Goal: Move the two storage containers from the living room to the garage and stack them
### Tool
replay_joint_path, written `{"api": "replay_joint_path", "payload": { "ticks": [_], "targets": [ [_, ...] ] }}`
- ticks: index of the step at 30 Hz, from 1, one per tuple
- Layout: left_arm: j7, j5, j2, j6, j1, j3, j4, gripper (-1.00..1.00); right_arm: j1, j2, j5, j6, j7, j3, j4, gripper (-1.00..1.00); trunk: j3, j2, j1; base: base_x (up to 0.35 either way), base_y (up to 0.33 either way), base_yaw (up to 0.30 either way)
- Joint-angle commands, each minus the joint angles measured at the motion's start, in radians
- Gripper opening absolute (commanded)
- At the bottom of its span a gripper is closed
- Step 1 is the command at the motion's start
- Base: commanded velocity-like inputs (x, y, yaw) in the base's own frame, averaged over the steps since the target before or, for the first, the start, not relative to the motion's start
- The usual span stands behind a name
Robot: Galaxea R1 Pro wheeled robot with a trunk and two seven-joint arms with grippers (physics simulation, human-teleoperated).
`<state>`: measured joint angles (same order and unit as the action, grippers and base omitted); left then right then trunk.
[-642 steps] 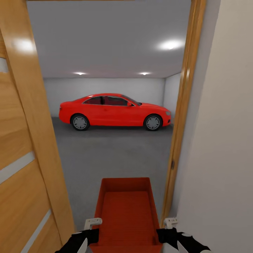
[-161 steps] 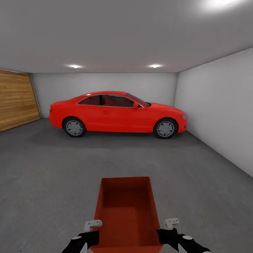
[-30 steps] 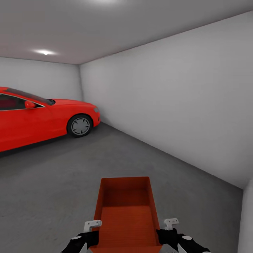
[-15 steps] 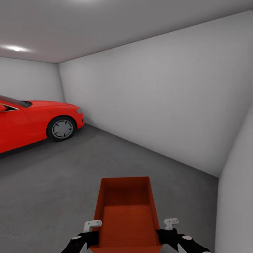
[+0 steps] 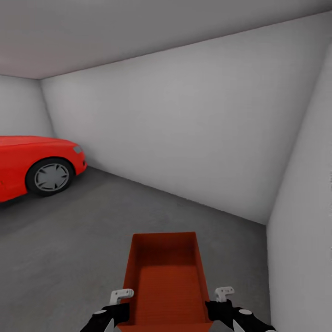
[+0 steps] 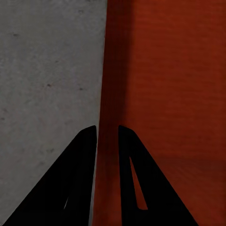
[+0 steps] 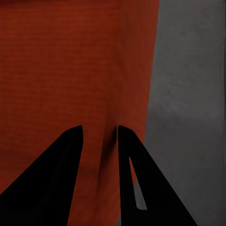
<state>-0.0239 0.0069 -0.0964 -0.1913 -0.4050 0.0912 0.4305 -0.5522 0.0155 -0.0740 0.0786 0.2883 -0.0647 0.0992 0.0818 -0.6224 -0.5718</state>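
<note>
I hold one orange-red storage container point(image 5: 166, 281) level in front of me, above the garage's dark grey concrete floor point(image 5: 69, 240). My left gripper point(image 5: 121, 299) is shut on its left wall and my right gripper point(image 5: 217, 297) on its right wall. In the left wrist view, the black fingers point(image 6: 84, 155) of the left gripper point(image 6: 107, 134) straddle the container's point(image 6: 174, 84) rim. In the right wrist view, the right gripper point(image 7: 99, 132) pinches the ribbed wall of the container point(image 7: 70, 61), with floor point(image 7: 188, 94) beyond. The bin is empty.
The front of a red car point(image 5: 37, 166) stands at the left. A pale grey wall point(image 5: 184, 138) runs across ahead and meets a nearer wall point(image 5: 304, 207) in a corner at the right. Bare floor lies between me and that corner.
The whole view has swung to the right: the car has slid toward the picture's left edge and the right corner has come closer in. The container sits in both grippers as before.
</note>
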Motion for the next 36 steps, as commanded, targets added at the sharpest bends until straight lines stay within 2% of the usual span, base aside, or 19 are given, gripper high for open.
{"api": "replay_joint_path", "payload": {
  "ticks": [1, 36],
  "targets": [
    [-0.006, 0.010, -0.002, -0.002, 0.000, -0.014, 0.005, -1.00, -0.002, -0.003, -0.015, -0.072, 0.019, -0.018, -0.004, -1.00, 0.002, -0.002, -0.001, 0.270, 0.215, -0.298],
    [-0.006, 0.010, 0.000, -0.002, 0.000, -0.014, 0.005, -1.00, -0.002, -0.003, -0.015, -0.072, 0.019, -0.018, -0.004, -1.00, 0.002, -0.002, -0.001, 0.275, 0.196, -0.298]
  ]
}}
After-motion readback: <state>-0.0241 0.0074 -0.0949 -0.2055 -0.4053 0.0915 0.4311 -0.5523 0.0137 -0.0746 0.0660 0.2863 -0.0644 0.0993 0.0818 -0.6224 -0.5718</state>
